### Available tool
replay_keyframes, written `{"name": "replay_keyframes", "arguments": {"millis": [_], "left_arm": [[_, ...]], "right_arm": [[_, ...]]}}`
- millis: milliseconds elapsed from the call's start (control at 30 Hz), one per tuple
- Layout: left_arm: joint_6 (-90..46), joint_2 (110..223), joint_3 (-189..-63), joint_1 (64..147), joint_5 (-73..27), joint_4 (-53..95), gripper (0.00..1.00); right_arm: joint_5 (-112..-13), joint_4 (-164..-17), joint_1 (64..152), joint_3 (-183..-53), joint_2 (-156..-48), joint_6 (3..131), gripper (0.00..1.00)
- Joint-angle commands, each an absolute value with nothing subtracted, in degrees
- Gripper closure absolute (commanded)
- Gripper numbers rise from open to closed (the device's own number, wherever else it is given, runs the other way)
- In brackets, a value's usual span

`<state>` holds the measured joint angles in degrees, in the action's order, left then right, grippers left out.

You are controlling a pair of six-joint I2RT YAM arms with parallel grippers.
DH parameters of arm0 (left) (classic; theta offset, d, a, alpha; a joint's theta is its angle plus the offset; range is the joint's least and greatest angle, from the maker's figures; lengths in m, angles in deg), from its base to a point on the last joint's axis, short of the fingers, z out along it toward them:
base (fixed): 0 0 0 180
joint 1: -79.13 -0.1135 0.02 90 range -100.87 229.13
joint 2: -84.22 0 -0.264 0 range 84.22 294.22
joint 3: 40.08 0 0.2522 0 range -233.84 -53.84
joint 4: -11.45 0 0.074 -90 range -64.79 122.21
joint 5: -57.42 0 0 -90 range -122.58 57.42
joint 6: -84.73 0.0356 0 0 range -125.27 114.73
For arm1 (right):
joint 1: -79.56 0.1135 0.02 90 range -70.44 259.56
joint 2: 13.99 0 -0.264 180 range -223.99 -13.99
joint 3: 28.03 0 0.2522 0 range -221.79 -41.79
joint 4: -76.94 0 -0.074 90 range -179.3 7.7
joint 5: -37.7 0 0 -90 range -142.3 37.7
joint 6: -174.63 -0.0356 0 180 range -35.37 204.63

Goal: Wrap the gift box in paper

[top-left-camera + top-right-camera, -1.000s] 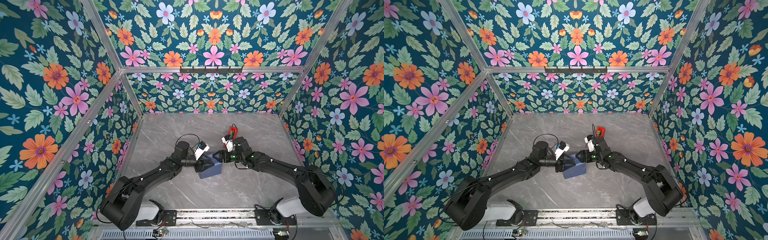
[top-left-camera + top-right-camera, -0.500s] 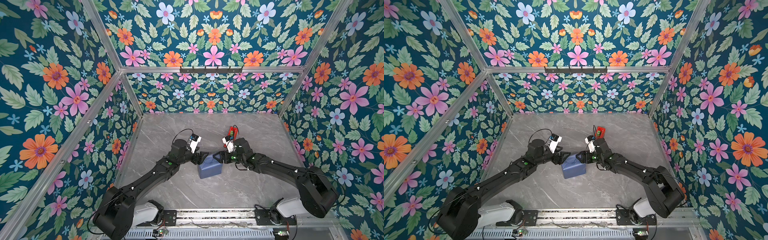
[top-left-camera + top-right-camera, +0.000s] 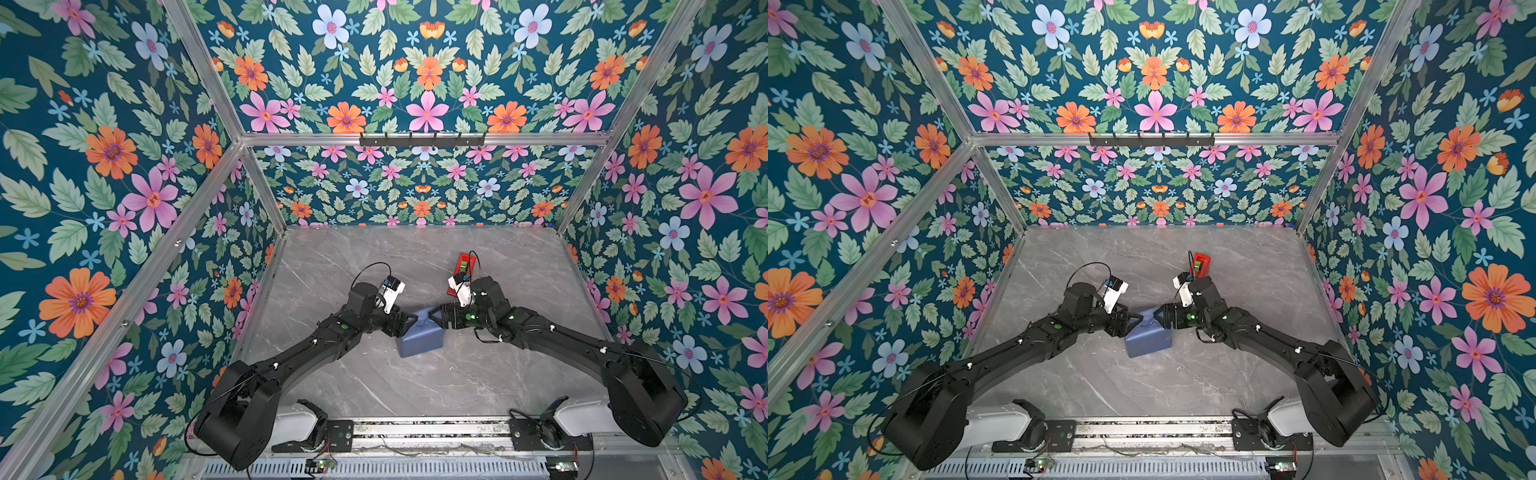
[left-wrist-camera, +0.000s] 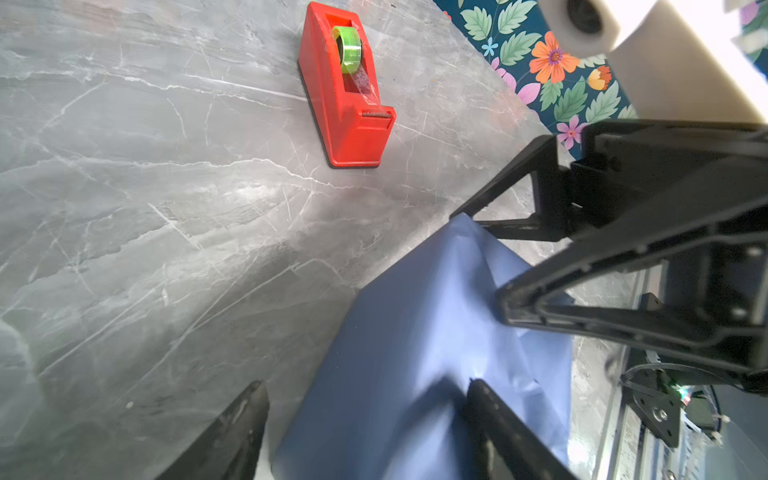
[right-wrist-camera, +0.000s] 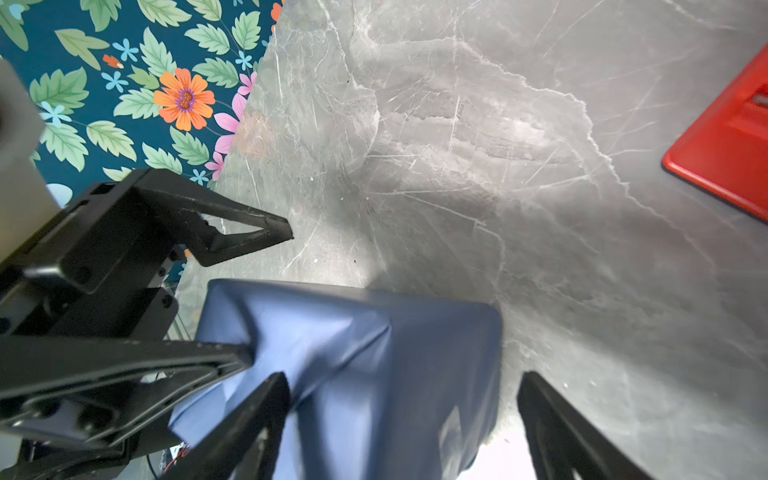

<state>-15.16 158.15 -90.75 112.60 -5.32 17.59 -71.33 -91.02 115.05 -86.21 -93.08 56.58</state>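
Note:
The paper [image 3: 422, 338] [image 3: 1148, 340], slate-blue side out, is folded around the gift box, which is hidden inside it; the parcel lies mid-table. My left gripper [image 3: 409, 322] [image 3: 1133, 322] is at its left far corner, open, one finger [image 4: 490, 411] resting on the paper [image 4: 399, 332] and the other off its edge. My right gripper [image 3: 434, 318] [image 3: 1158, 316] faces it from the right, open, its jaws straddling the parcel's end [image 5: 374, 332] with one finger [image 5: 540, 411] clear of it. A creased fold runs across the top between the two grippers.
A red tape dispenser [image 3: 465, 264] [image 3: 1200, 262] [image 4: 347, 95] with a green roll stands behind the right wrist, close to the arm. The grey marble table [image 3: 415, 386] is walled by floral panels on three sides, with a metal rail along the front.
The left gripper opened, drew back to the parcel's left far corner. The right jaws spread wider.

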Motion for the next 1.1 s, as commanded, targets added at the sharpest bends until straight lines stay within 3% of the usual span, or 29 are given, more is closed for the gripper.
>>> {"name": "replay_keyframes", "arguments": {"millis": [0,233,1067], "left_arm": [[-14.1,158.6,-90.4,112.6,-4.4,19.0,0.24],[-14.1,158.5,-90.4,112.6,-4.3,19.0,0.24],[-14.3,158.4,-89.6,112.6,-5.5,18.6,0.24]], "right_arm": [[-69.0,-89.6,115.9,-86.7,-92.3,56.3,0.08],[-66.3,-86.5,118.8,-89.6,-93.3,57.8,0.03],[-67.7,-85.9,121.2,-85.7,-92.4,58.5,0.04]]}}
